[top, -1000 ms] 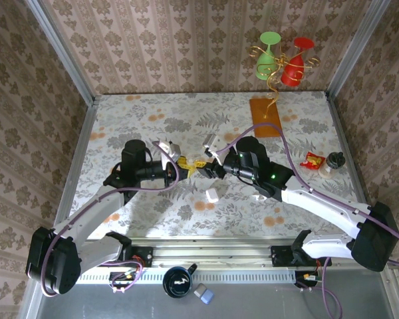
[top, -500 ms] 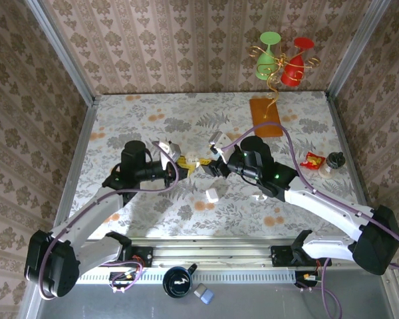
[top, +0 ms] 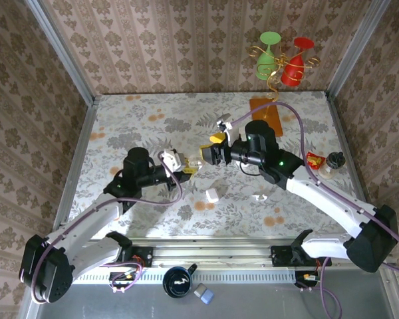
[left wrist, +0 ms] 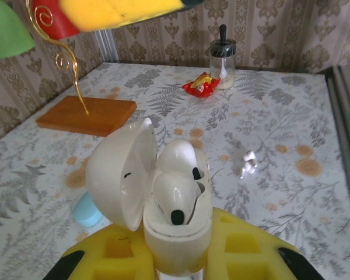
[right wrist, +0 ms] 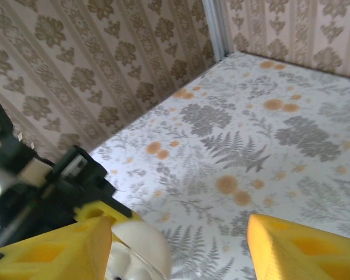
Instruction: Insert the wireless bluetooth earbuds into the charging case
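Left wrist view: the left gripper (left wrist: 175, 259) pinches the open charging case (left wrist: 174, 233) upright between its pads (left wrist: 114, 256), apparently to steady it, two earbuds (left wrist: 175, 195) seated inside, while the right gripper (right wrist: 181, 251) hangs close over it, fingers spread and empty.

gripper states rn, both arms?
Left gripper: closed on the open charging case, with earbuds inside.
Right gripper: open, holding nothing.
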{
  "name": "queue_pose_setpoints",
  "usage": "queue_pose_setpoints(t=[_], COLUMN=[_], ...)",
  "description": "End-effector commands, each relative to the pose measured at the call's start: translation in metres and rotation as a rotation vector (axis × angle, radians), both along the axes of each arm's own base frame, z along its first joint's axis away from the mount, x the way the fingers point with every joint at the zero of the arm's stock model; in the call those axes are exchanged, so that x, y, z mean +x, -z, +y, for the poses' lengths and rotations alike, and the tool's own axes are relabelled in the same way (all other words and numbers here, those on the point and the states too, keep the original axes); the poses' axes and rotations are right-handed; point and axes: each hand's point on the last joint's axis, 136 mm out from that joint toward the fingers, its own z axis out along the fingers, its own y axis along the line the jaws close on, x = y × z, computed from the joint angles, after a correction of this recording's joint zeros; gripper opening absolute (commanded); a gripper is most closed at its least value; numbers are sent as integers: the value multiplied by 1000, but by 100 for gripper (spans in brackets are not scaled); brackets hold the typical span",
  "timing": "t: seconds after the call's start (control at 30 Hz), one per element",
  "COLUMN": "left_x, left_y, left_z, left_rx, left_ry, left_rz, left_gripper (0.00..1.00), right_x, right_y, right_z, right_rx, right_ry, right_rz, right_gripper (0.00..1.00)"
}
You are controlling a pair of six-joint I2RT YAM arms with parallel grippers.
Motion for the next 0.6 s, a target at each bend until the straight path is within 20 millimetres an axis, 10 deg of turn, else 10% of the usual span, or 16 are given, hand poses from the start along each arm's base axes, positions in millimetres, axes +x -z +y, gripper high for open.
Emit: queue_pose_setpoints(t=[0.0,0.57], left_x=[3,2], left_y=[-13,3], left_z=[1,8], left_rx=[2,30], left_ry=[-8,-47], left_rz=[-185,-190], left_gripper=[0,1], right_x=[-19,-43], right_y=[12,20], right_z=[16,29], right_rx=[35,58], right_ry=[-122,-335], right_rz=[173,166], right_gripper=[64,62])
